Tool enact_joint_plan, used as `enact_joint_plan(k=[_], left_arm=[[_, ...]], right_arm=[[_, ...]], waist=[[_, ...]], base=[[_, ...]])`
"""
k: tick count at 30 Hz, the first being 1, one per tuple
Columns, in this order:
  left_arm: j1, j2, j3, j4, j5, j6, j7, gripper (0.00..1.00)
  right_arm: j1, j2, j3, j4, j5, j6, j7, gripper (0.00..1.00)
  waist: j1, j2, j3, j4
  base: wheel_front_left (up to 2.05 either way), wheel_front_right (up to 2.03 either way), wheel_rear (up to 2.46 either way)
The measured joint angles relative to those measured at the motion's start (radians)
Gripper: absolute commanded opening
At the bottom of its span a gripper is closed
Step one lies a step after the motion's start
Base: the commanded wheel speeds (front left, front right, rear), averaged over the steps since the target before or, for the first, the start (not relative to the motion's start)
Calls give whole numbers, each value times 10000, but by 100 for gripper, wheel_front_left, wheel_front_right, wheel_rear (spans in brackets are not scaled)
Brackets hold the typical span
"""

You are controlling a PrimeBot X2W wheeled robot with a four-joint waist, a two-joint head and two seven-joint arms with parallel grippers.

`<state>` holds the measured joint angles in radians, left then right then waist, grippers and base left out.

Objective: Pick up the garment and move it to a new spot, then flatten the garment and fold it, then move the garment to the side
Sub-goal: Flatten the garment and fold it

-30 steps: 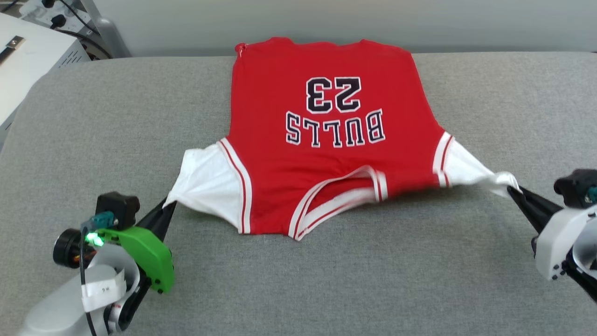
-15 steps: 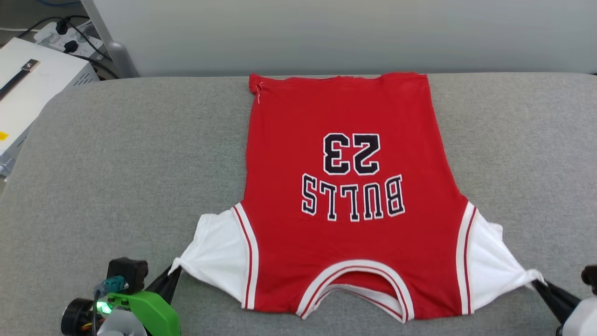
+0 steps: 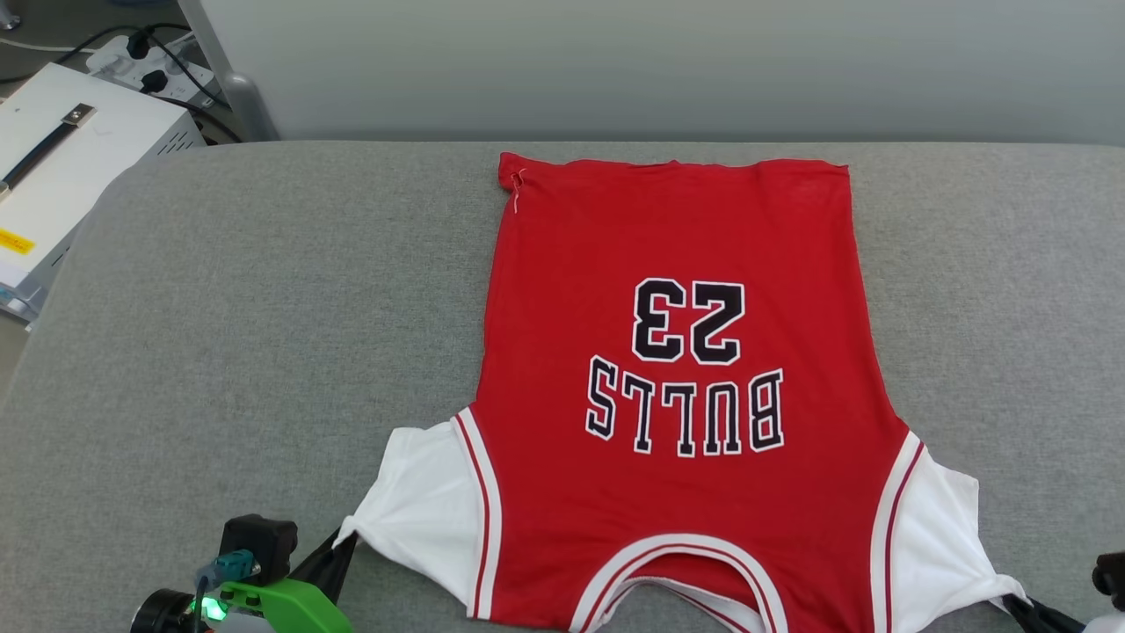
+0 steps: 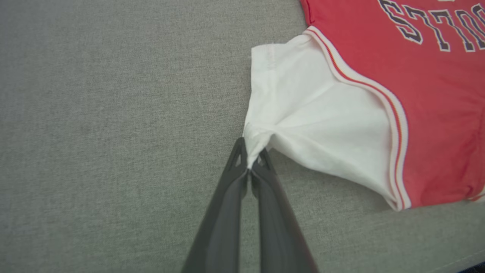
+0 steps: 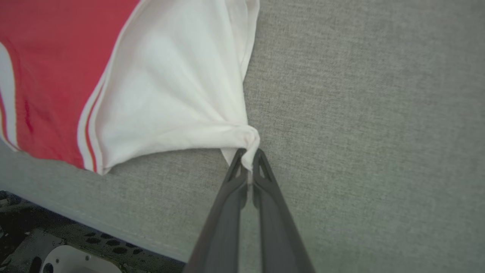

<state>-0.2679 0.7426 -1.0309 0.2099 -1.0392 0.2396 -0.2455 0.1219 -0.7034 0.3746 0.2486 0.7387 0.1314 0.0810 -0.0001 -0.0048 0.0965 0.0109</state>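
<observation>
The garment point(image 3: 677, 246), a red jersey with white sleeves and a black "BULLS 23" print facing up, lies spread flat on the grey table point(image 3: 264, 308), collar toward me and hem at the far side. My left gripper point(image 3: 344, 538) is shut on the tip of the white left sleeve point(image 4: 303, 110), low at the left in the head view. My right gripper point(image 3: 1011, 600) is shut on the tip of the white right sleeve point(image 5: 170, 94) at the bottom right corner. Both sleeves are pulled taut outward; the pinch shows on the left gripper point(image 4: 251, 157) and right gripper point(image 5: 248, 159).
A white box point(image 3: 61, 167) with a black strap stands off the table's far left, with a power strip and cables point(image 3: 141, 61) behind it. A pale wall runs along the table's far edge. The table's near edge point(image 5: 113, 231) shows close under the right sleeve.
The jersey has been drawn toward me and laid out flat, and its collar no longer bunches. The head camera has tilted, so both grippers sit lower in view. Both stay shut on the sleeves.
</observation>
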Motion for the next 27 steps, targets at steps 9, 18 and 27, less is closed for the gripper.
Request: enact_joint_plan(k=[9, 18, 27], left_arm=[[-178, -29, 127, -746, 339, 474, -6, 0], [-686, -219, 416, -1517, 1003, 821, -71, 0], [-1444, -767, 779, -1707, 1831, 709, -102, 0]], right_arm=[[88, -73, -2382, -1559, -500, 0, 704, 100], [-1724, -602, -4773, -3193, -769, 0, 1994, 100], [-5898, -1083, -4472, -2813, -878, 0, 4719, 100]], waist=[[0, 0, 203, 262], [0, 0, 748, 766], [0, 0, 1921, 1304]], base=[[0, 0, 0], [0, 0, 0], [0, 0, 0]])
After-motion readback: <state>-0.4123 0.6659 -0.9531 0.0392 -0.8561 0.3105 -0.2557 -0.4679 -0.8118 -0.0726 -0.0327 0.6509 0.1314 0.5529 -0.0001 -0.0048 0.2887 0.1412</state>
